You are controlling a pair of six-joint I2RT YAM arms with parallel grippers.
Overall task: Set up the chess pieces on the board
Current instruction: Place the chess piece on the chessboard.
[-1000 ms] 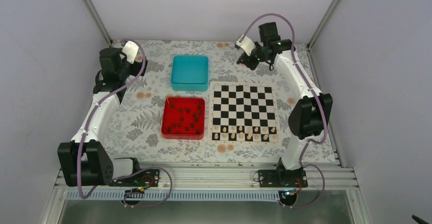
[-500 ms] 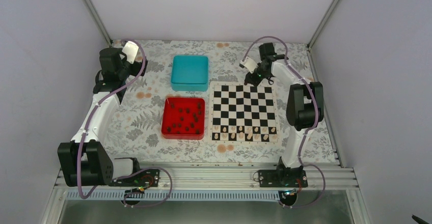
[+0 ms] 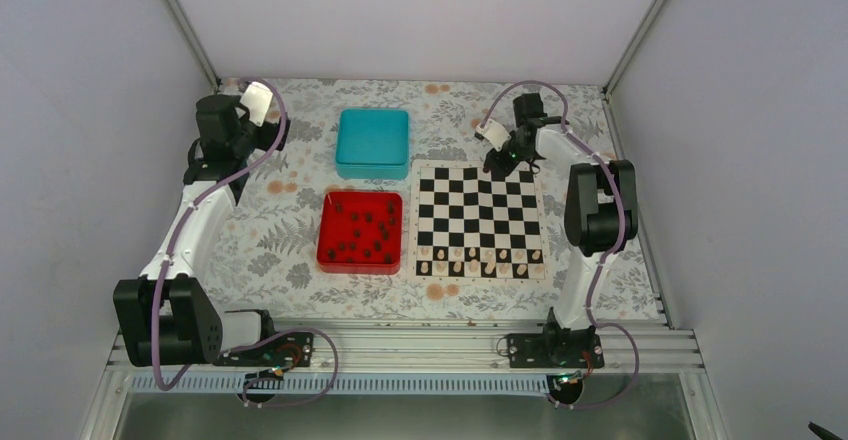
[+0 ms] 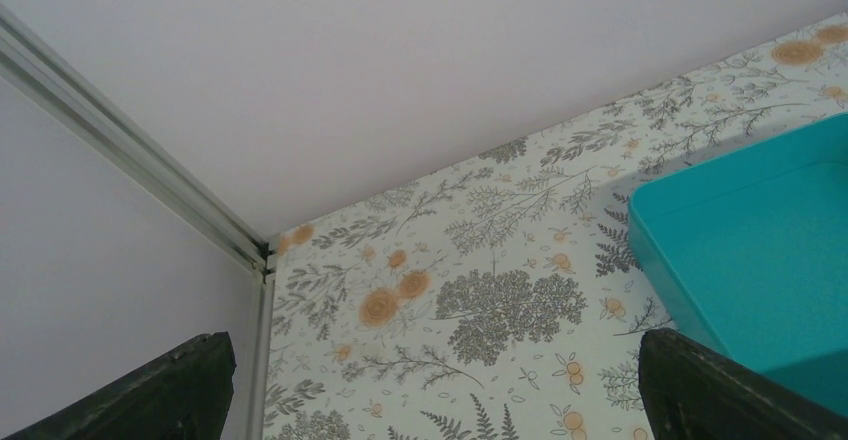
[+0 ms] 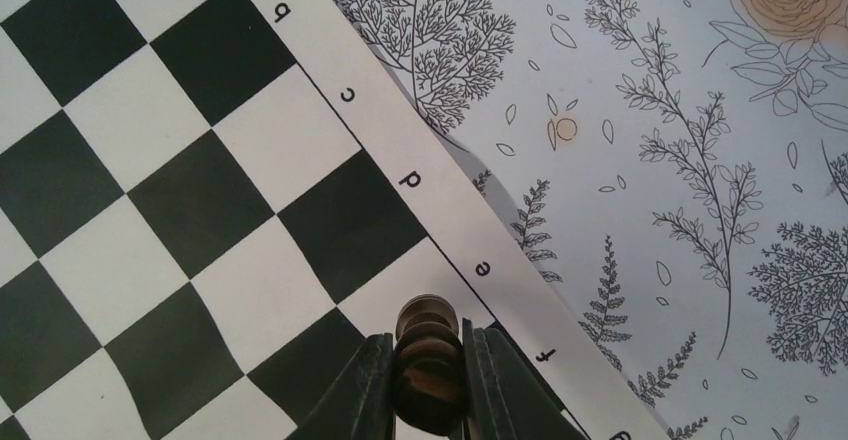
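The black-and-white chessboard (image 3: 480, 218) lies right of centre, with pale pieces along its near rows. Several dark chess pieces (image 3: 364, 228) lie in the red tray (image 3: 327, 250). My right gripper (image 3: 506, 156) is at the board's far edge, shut on one dark chess piece (image 5: 428, 365), held just above the far row near the e and f labels (image 5: 483, 270). The board also fills the left of the right wrist view (image 5: 180, 220). My left gripper (image 3: 208, 165) is open and empty at the far left, its fingertips (image 4: 170, 385) spread wide over the floral cloth.
A teal box (image 3: 373, 142) stands behind the red tray; its corner shows in the left wrist view (image 4: 760, 250). The floral cloth (image 3: 270, 240) covers the table. Enclosure walls and metal posts (image 4: 150, 170) ring the table.
My right gripper has come down and toward the board's far edge with the dark piece in it. The left arm has not moved.
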